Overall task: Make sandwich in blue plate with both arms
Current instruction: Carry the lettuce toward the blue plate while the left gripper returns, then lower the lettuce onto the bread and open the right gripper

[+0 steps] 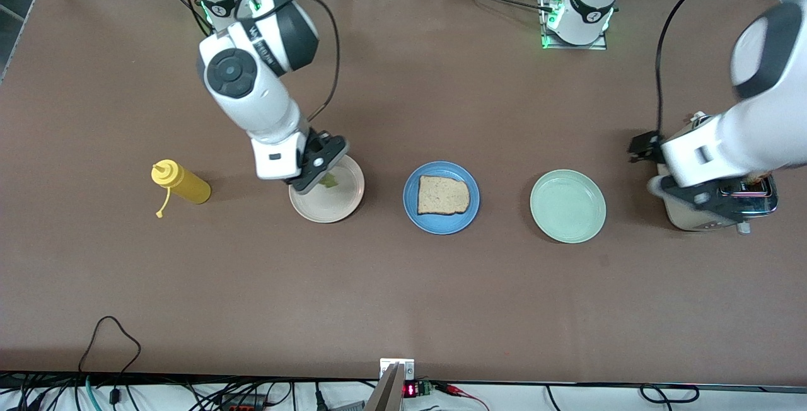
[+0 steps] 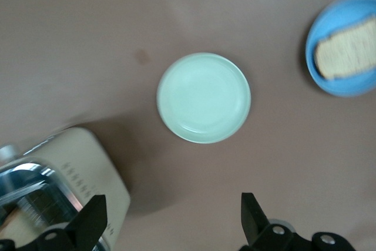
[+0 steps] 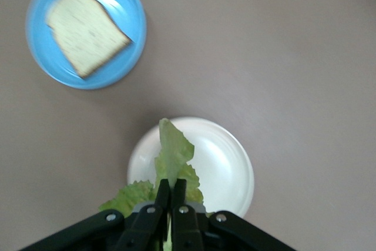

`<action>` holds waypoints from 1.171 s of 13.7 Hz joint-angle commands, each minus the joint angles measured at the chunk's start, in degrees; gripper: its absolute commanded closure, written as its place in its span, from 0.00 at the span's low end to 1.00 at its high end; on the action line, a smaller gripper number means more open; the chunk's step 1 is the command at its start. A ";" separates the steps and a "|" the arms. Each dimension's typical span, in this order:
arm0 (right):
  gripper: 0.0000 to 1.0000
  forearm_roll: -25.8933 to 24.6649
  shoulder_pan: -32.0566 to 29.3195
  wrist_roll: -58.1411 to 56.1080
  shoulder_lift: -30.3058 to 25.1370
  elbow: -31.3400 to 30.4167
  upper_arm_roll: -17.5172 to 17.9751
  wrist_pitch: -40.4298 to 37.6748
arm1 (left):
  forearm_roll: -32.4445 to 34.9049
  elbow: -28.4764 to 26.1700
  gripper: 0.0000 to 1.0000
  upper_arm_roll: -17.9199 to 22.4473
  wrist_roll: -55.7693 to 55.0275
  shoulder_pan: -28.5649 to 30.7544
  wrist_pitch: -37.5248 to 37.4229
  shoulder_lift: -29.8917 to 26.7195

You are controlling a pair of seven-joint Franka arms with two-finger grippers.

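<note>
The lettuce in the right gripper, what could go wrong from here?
The right gripper pinches the lettuce leaf only at one end over the cream plate, so the hanging part could slip or tear on the way to the blue plate. It may also land off the bread slice. The left gripper is open over the toaster and could knock it.

bread slice (image 1: 444,195): one squarish light-brown toasted piece, lying flat in the blue plate, nothing on top of it

blue plate (image 1: 416,208): round, glossy, raised rim, sits mid-table between the cream plate (image 1: 343,206) and the mint-green plate (image 1: 567,206)

lettuce leaf (image 3: 171,166): crinkled green, pinched in the right gripper (image 3: 170,189), hanging over the cream plate
</note>
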 commanded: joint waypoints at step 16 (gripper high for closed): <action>1.00 3.73 14.64 2.33 27.48 16.36 -0.21 36.42 | -8.84 -23.43 0.00 5.61 -9.77 -2.23 7.60 -21.11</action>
